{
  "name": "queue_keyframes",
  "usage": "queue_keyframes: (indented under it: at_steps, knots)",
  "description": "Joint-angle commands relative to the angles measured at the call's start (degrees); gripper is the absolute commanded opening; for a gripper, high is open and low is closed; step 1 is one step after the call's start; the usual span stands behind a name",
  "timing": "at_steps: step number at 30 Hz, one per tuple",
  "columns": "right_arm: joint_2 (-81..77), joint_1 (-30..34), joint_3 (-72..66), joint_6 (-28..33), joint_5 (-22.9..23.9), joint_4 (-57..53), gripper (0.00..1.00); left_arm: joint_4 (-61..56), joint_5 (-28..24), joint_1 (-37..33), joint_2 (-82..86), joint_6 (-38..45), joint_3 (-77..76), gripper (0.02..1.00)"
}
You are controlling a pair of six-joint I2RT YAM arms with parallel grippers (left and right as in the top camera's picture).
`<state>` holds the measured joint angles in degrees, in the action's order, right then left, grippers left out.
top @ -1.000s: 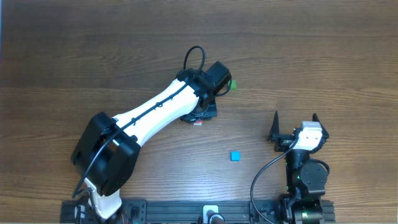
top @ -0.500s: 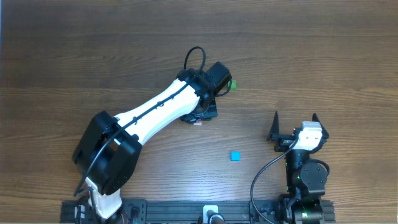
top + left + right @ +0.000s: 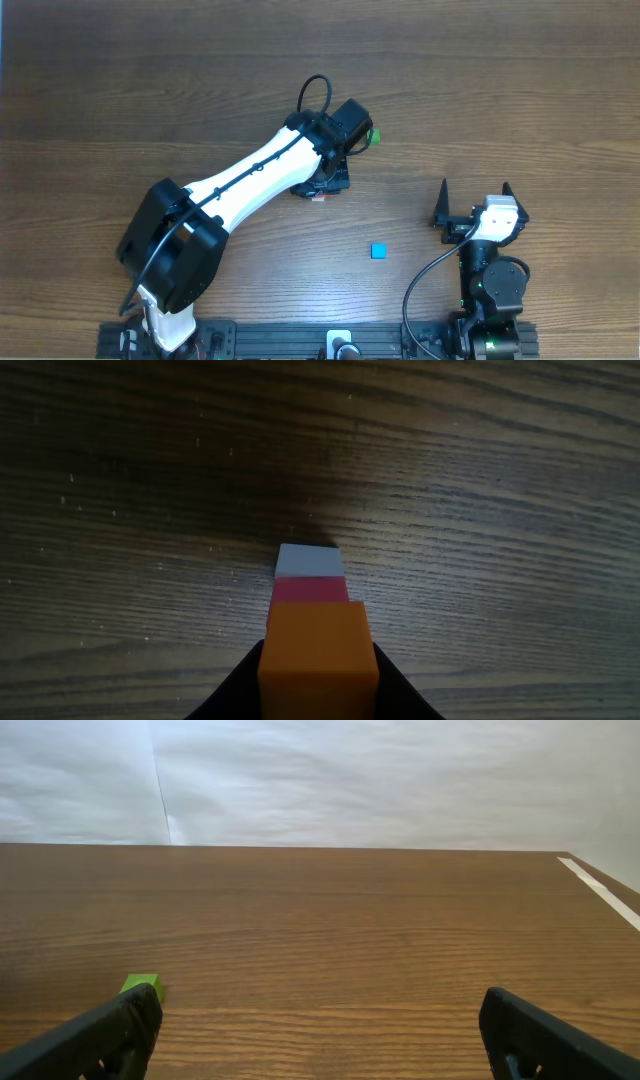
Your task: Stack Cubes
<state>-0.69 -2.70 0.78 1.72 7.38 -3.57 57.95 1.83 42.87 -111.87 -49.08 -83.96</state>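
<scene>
Left gripper [image 3: 318, 685] closed on orange plastic cube [image 3: 318, 655], near table centre. Just beyond orange cube: red cube [image 3: 310, 589], then pale grey-white cube [image 3: 308, 560], all 3 touching in line; stacked or side by side, cannot tell. Small green cube [image 3: 375, 136] on brown wooden table [image 3: 150, 80], just right of left wrist, on far side. Small blue cube [image 3: 378, 251] alone, nearer, between 2 arms. Right gripper [image 3: 473, 192] at near right, fingers spread wide, holding nothing, well apart from cubes.
</scene>
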Motion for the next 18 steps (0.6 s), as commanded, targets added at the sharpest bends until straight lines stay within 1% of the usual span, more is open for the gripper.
queue_keyframes:
  at_steps: [1,18]
  knots:
    - [0.37,0.37,-0.46,0.11,-0.48,-0.02,0.991,0.15,-0.96,-0.35,-0.81,0.66,-0.90,0.062]
    - [0.37,0.37,-0.46,0.11,-0.48,-0.02,0.993,-0.24,-0.50,-0.92,1.01,0.68,-0.92,0.045]
